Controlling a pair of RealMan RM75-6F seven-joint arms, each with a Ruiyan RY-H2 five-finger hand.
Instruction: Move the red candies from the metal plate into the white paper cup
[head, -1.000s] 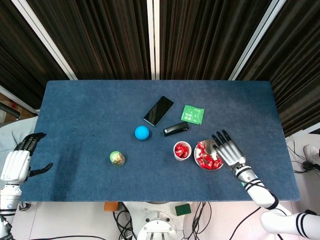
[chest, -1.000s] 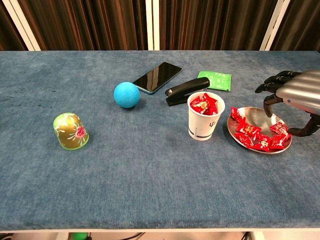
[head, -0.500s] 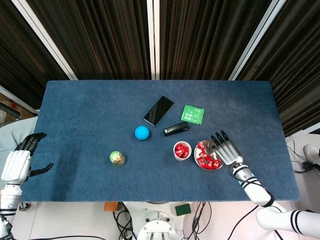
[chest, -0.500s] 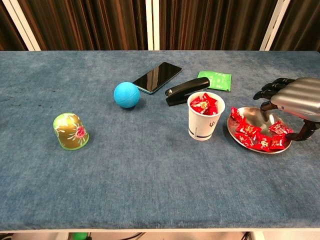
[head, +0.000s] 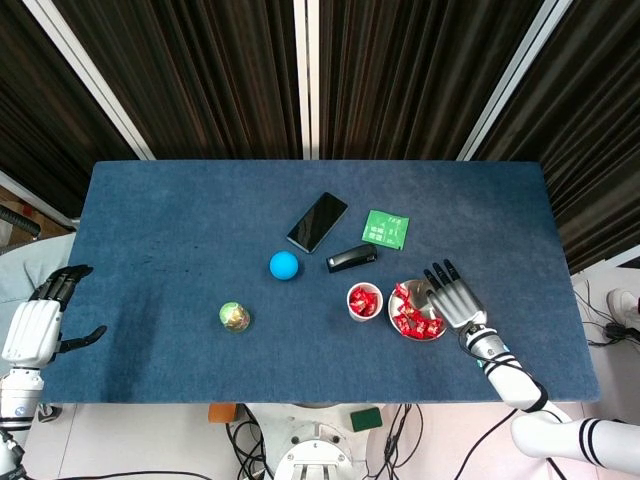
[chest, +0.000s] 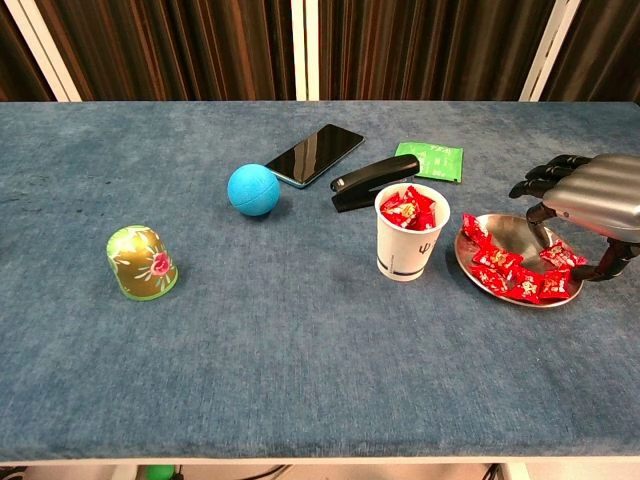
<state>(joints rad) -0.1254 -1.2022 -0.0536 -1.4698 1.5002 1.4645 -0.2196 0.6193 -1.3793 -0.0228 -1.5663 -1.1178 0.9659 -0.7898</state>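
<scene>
The task looks partly done: the cup (chest: 411, 233) already holds several candies, while more candies (chest: 520, 272) remain on the plate (chest: 485, 283) beside it, over which the right robot hand (chest: 588, 198) hovers, fingers apart and empty.

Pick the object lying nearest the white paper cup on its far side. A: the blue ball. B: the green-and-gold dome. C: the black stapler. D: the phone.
C: the black stapler lies just behind the white paper cup, closer than the phone or the blue ball.
</scene>
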